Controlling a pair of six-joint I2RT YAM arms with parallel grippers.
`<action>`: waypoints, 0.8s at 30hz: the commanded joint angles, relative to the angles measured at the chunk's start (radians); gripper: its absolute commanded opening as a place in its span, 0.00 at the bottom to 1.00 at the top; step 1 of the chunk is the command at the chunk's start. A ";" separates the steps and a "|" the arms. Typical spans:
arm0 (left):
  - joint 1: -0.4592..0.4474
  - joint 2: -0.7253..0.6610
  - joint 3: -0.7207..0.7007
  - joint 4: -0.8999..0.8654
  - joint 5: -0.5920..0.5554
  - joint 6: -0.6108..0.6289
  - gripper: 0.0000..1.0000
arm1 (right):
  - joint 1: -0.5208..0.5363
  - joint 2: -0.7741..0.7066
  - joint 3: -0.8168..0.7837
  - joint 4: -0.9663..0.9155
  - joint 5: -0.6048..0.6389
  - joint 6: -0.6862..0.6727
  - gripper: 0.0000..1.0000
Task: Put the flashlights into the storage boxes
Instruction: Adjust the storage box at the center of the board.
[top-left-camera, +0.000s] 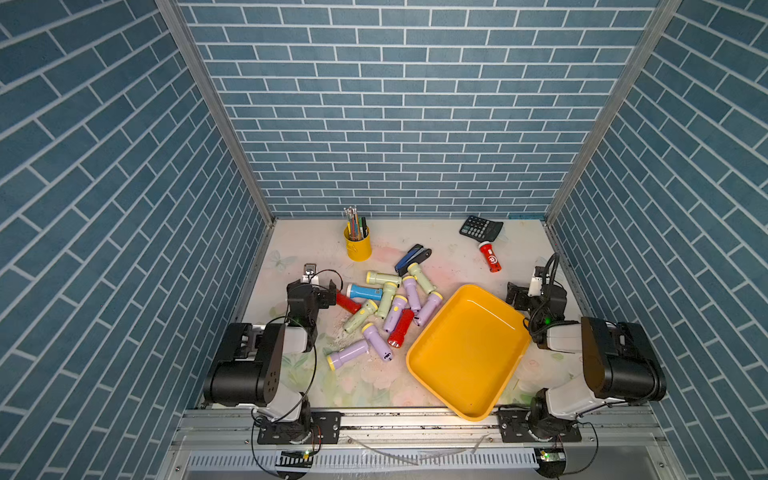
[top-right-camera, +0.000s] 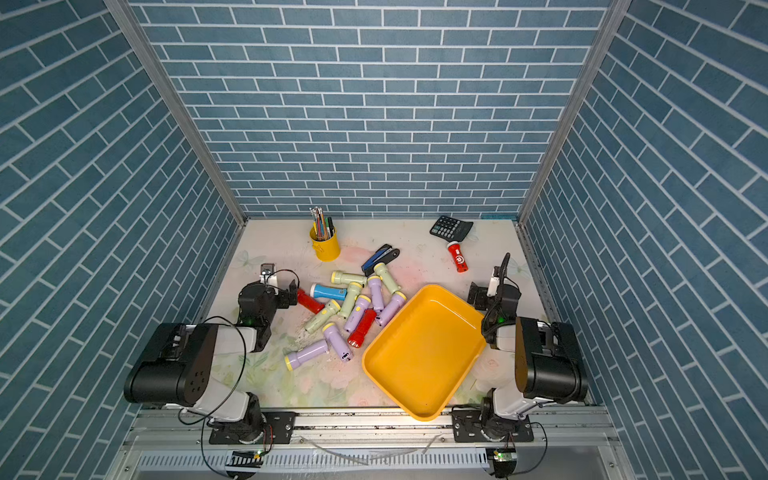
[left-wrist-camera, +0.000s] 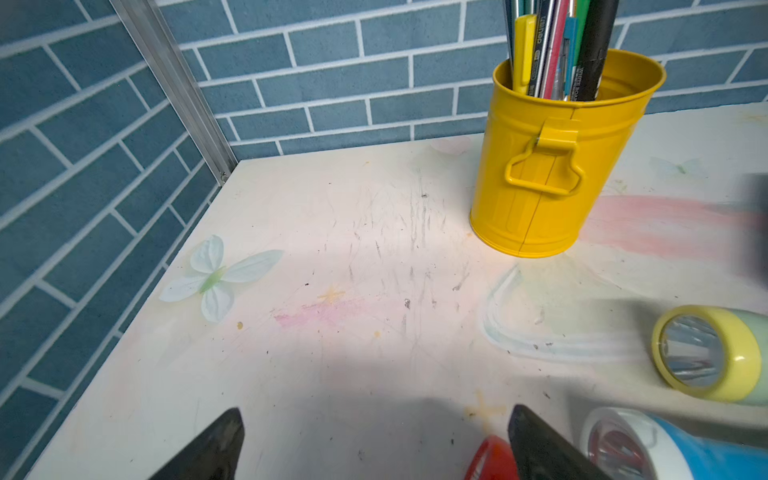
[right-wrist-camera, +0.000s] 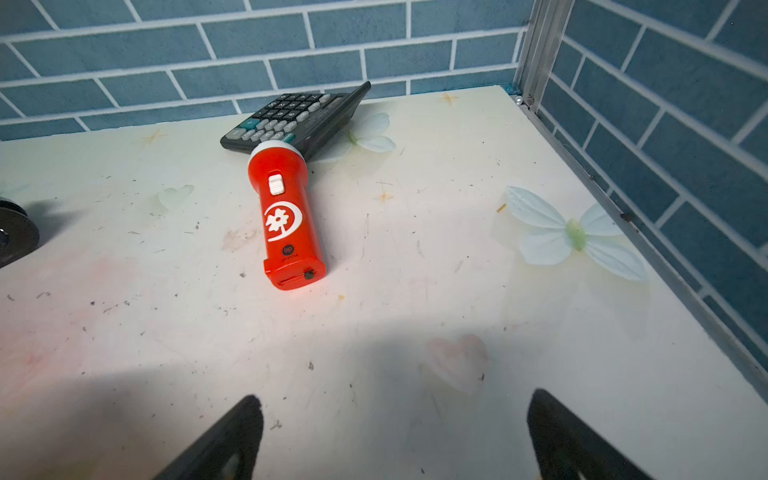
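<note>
Several flashlights (top-left-camera: 390, 307), lilac, pale green, red and one blue (top-left-camera: 365, 292), lie in a loose pile mid-table in both top views. Right of the pile sits the yellow storage box (top-left-camera: 469, 349), with nothing in it. A lone red flashlight (top-left-camera: 489, 257) lies by the calculator and is plain in the right wrist view (right-wrist-camera: 286, 216). My left gripper (top-left-camera: 322, 287) is open at the pile's left end. The end of a red flashlight (left-wrist-camera: 490, 459) shows just inside one finger, ungripped. My right gripper (right-wrist-camera: 395, 399) is open over bare table, right of the box.
A yellow pen cup (top-left-camera: 358, 243) stands at the back, ahead of my left gripper (left-wrist-camera: 376, 415). A blue-and-black stapler (top-left-camera: 412, 257) lies behind the pile. A black calculator (top-left-camera: 481, 227) sits at the back right. Blue brick walls close in three sides.
</note>
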 joint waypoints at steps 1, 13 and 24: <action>0.003 0.005 0.016 -0.003 0.009 0.004 1.00 | 0.005 0.002 0.024 0.011 0.004 -0.023 0.99; 0.004 0.006 0.016 -0.005 0.021 0.002 1.00 | 0.005 0.002 0.023 0.012 0.003 -0.024 0.99; 0.004 0.006 0.017 -0.006 0.022 0.003 1.00 | 0.005 0.001 0.023 0.012 0.004 -0.024 0.99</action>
